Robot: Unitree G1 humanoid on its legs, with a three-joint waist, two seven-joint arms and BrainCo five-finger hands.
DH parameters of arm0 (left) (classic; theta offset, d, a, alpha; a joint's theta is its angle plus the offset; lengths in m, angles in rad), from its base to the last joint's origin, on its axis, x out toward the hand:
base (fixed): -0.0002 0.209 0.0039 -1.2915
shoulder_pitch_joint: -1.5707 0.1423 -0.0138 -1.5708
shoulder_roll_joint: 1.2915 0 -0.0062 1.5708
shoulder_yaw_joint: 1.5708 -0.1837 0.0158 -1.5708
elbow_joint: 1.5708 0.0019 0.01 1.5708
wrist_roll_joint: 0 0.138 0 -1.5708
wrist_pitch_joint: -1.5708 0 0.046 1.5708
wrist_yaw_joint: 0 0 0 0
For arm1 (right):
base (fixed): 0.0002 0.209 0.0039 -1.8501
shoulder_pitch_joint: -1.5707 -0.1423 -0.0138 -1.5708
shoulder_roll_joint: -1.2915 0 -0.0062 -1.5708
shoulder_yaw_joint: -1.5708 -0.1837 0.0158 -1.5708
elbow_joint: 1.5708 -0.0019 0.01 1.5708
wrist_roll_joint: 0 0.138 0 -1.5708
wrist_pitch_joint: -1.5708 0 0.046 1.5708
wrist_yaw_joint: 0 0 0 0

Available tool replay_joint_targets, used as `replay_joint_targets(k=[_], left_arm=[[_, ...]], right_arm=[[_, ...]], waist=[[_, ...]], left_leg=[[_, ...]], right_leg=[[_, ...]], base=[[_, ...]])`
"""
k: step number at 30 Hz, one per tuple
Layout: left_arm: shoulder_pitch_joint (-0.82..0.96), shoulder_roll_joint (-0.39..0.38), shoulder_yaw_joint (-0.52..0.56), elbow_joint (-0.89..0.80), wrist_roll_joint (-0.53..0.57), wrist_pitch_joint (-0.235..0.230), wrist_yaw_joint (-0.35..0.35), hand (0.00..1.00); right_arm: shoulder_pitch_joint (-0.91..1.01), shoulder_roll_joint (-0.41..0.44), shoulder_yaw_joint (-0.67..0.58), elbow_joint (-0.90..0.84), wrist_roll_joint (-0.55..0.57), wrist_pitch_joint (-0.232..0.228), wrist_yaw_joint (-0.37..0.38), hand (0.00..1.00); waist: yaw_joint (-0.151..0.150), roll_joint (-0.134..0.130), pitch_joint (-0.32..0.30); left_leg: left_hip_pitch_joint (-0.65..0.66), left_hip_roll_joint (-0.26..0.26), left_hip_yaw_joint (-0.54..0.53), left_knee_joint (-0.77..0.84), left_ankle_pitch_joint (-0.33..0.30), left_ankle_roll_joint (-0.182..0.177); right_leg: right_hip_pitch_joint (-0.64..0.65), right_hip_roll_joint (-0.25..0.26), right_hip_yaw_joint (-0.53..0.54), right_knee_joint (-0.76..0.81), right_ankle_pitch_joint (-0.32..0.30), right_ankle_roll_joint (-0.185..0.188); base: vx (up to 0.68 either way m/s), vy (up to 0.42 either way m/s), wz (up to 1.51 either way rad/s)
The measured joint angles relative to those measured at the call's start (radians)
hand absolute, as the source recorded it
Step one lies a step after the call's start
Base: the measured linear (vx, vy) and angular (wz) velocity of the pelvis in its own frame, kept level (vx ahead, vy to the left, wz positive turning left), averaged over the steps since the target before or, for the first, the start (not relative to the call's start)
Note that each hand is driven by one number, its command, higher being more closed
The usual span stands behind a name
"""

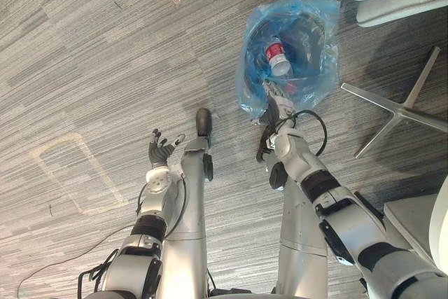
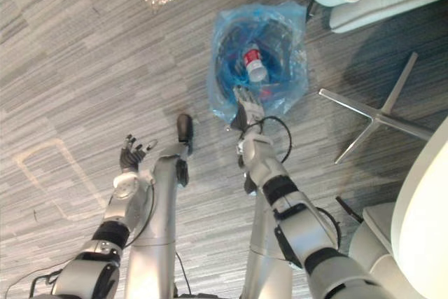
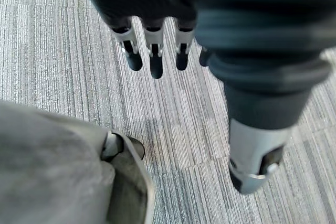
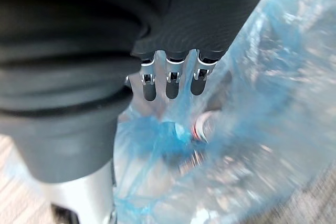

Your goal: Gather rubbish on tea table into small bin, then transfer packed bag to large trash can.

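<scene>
Right arm first: it reaches forward and slightly down from the lower right, its wrist cover pointing at the blue bag (image 1: 316,80). The right hand (image 1: 278,106) sits at the near edge of that bag. In its wrist view the fingers (image 4: 171,85) are held out straight in a row, not curled, and they hang just above the crumpled blue film. A fold of film lies beneath them, but whether the fingertips touch it cannot be told.

Inside the bag lies a clear bottle (image 1: 277,57) with a red label, on its side, just beyond the fingertips and apart from them. The bag stands open on the grey carpet (image 1: 84,68), with something dark and round showing through the film.

Off to the left, well apart from the bag, the left hand (image 1: 162,152) is raised over bare carpet, its fingers (image 3: 156,59) loose, spread and holding nothing.

A metal star-shaped chair base (image 1: 399,110) stands on the floor right of the bag.
</scene>
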Motion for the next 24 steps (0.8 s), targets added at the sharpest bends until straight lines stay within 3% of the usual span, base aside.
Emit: replay_joint_targets(k=[24], left_arm=[[-0.002, -0.016, 0.005, -0.015, -0.008, -0.008, 0.0, 0.0]], right_arm=[[-0.039, 0.0, -0.04, -0.011, 0.119, 0.0, -0.004, 1.0]], waist=[[0.013, 0.002, 0.001]], left_leg=[[-0.013, -0.005, -0.004, 0.017, 0.003, 0.002]], right_leg=[[-0.005, -0.012, -0.008, 0.01, -0.003, 0.005]], base=[[0.0, 0.001, 0.01]])
